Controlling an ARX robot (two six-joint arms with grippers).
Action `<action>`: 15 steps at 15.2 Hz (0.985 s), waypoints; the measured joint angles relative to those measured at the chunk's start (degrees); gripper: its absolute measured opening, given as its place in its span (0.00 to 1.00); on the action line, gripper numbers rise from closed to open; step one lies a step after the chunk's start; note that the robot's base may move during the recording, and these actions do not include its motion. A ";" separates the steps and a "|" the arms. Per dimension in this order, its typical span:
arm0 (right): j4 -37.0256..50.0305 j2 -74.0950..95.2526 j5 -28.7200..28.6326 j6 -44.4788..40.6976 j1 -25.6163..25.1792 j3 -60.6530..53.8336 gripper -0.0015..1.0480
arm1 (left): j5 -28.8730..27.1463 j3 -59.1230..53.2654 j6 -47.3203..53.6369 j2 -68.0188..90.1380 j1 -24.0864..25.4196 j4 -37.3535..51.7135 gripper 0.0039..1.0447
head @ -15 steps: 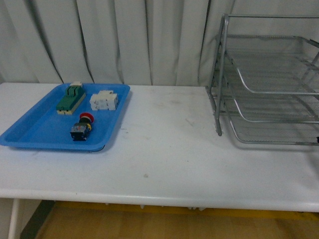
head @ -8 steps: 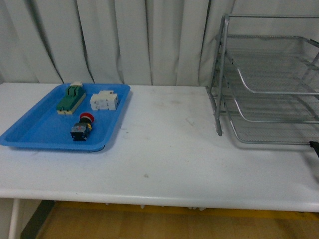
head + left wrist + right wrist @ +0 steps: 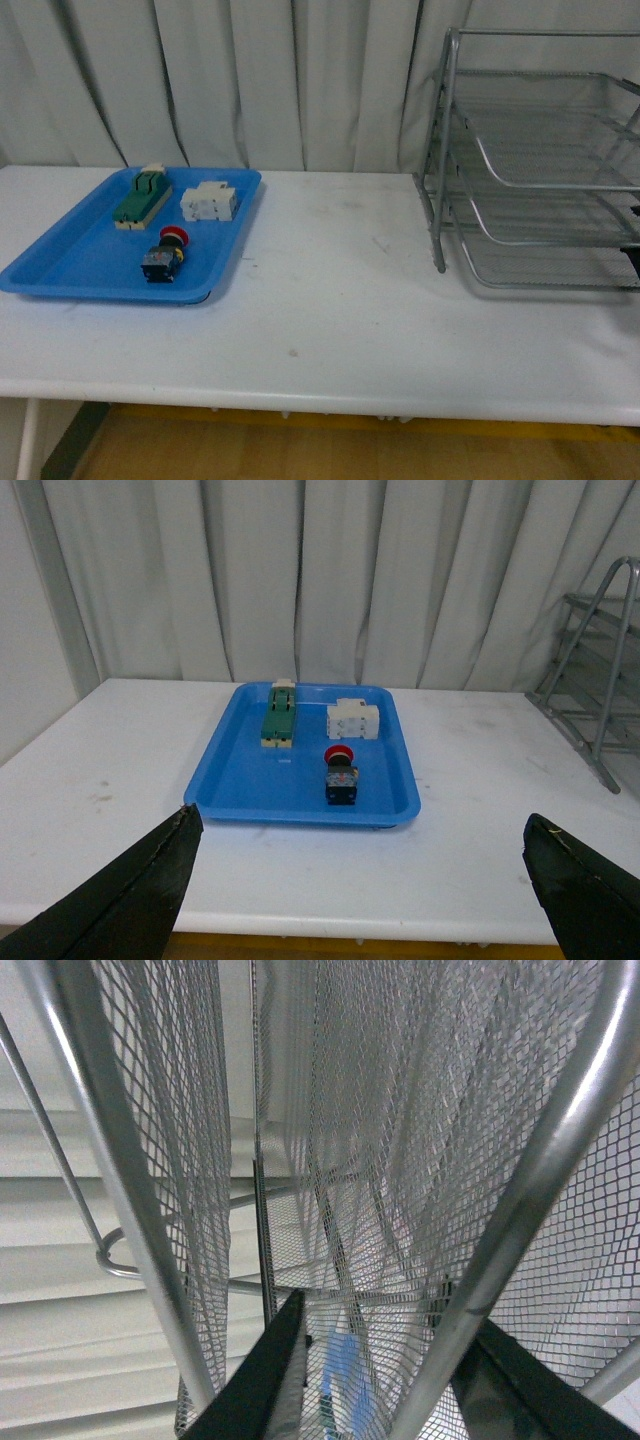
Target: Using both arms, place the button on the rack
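Note:
The button [image 3: 165,254], red cap on a dark body, lies in the blue tray [image 3: 70,262] at the table's left. From the left wrist it shows as the button [image 3: 341,773] well ahead of my left gripper [image 3: 360,880], which is open with both black fingers [image 3: 130,900] wide apart over the table's front edge. The silver wire rack [image 3: 540,160] stands at the right. My right gripper [image 3: 390,1320] is half closed right up against the rack's mesh [image 3: 400,1110], with a frame tube [image 3: 500,1260] crossing between its fingers. Only a dark tip of it [image 3: 632,256] shows in the front view.
A green-and-cream block [image 3: 141,198] and white blocks [image 3: 209,201] lie at the back of the blue tray. White curtains [image 3: 250,80] hang behind the table. The white tabletop [image 3: 340,300] stretches between tray and rack, ending at its front edge [image 3: 320,405].
The dark tip of my right gripper at the front view's right edge has moved a little along the rack's lower tiers. The button and tray have not moved.

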 joint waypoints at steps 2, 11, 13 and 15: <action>-0.92 0.81 0.20 -0.81 0.02 0.46 0.17 | -0.02 0.00 0.00 0.00 0.00 0.00 0.94; 1.97 -5.73 -4.28 -1.29 -5.07 -15.93 0.04 | -0.02 0.00 0.00 0.00 0.00 0.00 0.94; 2.32 -7.85 -5.46 -2.23 -6.58 -21.38 0.04 | -0.02 0.00 0.00 0.00 0.00 0.00 0.94; 2.54 -10.25 -6.73 -3.39 -8.35 -27.02 0.04 | 0.00 0.00 0.00 0.00 0.00 0.00 0.94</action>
